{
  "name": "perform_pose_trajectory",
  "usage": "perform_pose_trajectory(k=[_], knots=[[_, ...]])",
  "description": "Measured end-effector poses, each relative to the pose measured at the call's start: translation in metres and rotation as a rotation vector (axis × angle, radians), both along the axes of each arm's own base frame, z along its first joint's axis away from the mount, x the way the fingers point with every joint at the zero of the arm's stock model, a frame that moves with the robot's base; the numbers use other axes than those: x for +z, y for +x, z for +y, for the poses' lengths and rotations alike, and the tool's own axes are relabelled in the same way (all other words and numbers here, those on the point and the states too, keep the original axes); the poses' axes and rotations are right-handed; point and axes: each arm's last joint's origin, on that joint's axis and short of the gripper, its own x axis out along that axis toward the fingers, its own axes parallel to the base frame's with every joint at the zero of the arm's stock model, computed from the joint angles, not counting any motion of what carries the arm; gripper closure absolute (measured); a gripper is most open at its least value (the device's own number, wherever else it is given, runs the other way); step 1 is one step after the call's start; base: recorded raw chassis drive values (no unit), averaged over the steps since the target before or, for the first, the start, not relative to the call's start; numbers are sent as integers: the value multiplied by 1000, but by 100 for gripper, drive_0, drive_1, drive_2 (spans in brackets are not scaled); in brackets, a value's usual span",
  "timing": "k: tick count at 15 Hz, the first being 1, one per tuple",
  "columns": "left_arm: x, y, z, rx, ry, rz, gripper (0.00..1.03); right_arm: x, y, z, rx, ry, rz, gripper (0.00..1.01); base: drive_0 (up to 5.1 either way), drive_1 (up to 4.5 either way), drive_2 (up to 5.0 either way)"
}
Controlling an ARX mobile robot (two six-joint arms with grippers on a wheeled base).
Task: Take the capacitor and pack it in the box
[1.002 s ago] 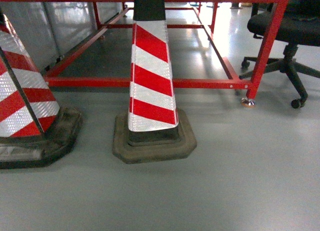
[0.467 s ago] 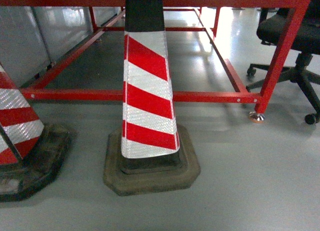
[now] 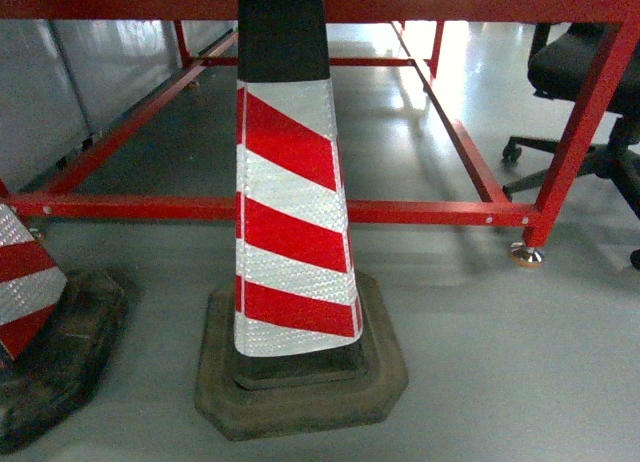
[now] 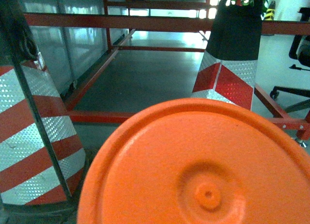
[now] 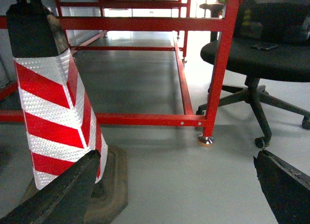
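Observation:
An orange round end face with a small central hub fills the bottom of the left wrist view; this is the capacitor (image 4: 203,170), seen end-on and very close. It sits right where my left gripper's jaws are and hides the fingers completely, hanging above the floor. In the right wrist view my right gripper (image 5: 177,187) is open, its dark fingers (image 5: 63,190) wide apart over bare grey floor with nothing between them. The box is out of view. Neither gripper shows in the head view.
A red-and-white striped traffic cone (image 3: 290,232) on a rubber base stands straight ahead, a second cone (image 3: 30,322) at the left edge. Behind them runs a low red metal frame (image 3: 420,212) with a footed leg. A black office chair (image 5: 261,59) stands at the right.
The head view has advanced toward the middle cone, which looms larger. The left cone has slid toward the left edge and the red frame has dropped lower in view.

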Motion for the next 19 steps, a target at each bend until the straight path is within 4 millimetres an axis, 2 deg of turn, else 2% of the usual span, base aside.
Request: perform_pose_trajectory(k=[19], knots=[[0,0,0,0,11,0,60,0,0,0,0,1,1,3,0,0,0]])
